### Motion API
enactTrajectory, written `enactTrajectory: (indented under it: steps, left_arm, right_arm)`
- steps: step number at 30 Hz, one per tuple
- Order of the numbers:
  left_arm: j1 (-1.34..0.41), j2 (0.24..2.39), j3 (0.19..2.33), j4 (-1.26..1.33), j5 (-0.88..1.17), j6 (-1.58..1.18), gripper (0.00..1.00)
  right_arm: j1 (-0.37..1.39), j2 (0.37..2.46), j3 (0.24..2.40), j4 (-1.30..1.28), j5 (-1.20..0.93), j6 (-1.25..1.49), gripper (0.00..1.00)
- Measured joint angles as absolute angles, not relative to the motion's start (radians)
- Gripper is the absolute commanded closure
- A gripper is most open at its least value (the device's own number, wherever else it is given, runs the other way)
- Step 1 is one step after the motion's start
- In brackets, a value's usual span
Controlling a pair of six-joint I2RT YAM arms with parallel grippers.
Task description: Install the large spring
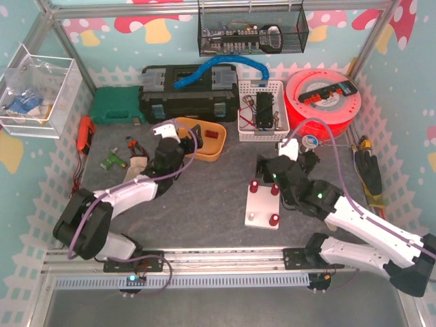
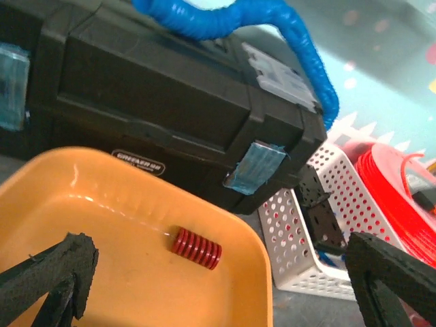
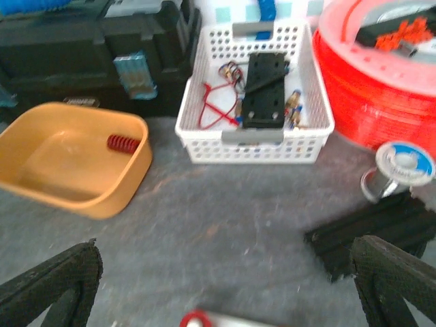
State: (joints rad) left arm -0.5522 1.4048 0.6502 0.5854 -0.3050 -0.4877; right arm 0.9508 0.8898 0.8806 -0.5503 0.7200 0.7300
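Note:
A large red spring [image 2: 195, 247] lies on its side in the orange tray [image 2: 102, 204], near the tray's far right corner. My left gripper [image 2: 218, 289] is open and empty, hovering over the tray with the spring between and ahead of its fingers. In the top view the left gripper [image 1: 177, 145] is at the tray's [image 1: 204, 151] left edge. My right gripper [image 1: 268, 169] is open and empty above the far edge of the white base plate [image 1: 261, 205], which carries red springs on posts. The right wrist view shows the spring [image 3: 122, 143] in the tray [image 3: 75, 177].
A black toolbox [image 1: 187, 95] with a blue hose stands behind the tray. A white basket [image 1: 262, 112] of parts, a red filament spool [image 1: 323, 99], a solder reel [image 3: 402, 167] and a black extrusion [image 3: 375, 231] lie at the right. Small tools lie at the left [image 1: 122, 153].

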Motion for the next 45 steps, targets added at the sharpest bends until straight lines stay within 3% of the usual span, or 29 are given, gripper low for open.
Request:
enactTrajectory:
  steps: [2,6,17,34,45]
  left_arm:
    - [-0.523,1.444,0.718,0.506,-0.276,-0.606,0.08]
    - [-0.488,1.531,0.836,0.380,-0.208,-0.855,0.32]
    - [-0.460,1.837,1.100,0.202,-0.010,-1.266,0.58]
    - [-0.460,2.041,1.345,0.009,0.012,-1.403,0.62]
    - [-0.460,2.114,1.398,-0.031,0.012,-1.403,0.59]
  right_arm:
    - [0.877,0.925,0.880,-0.480,0.677,0.657,0.01]
    - [0.784,1.003,0.880,-0.352,0.583,0.545,0.01]
    - [0.632,1.077,0.732,-0.073,0.442,0.430,0.01]
    - [0.595,0.994,0.641,0.046,0.425,0.427,0.01]
    - [0.595,0.999,0.624,0.058,0.425,0.431,0.01]
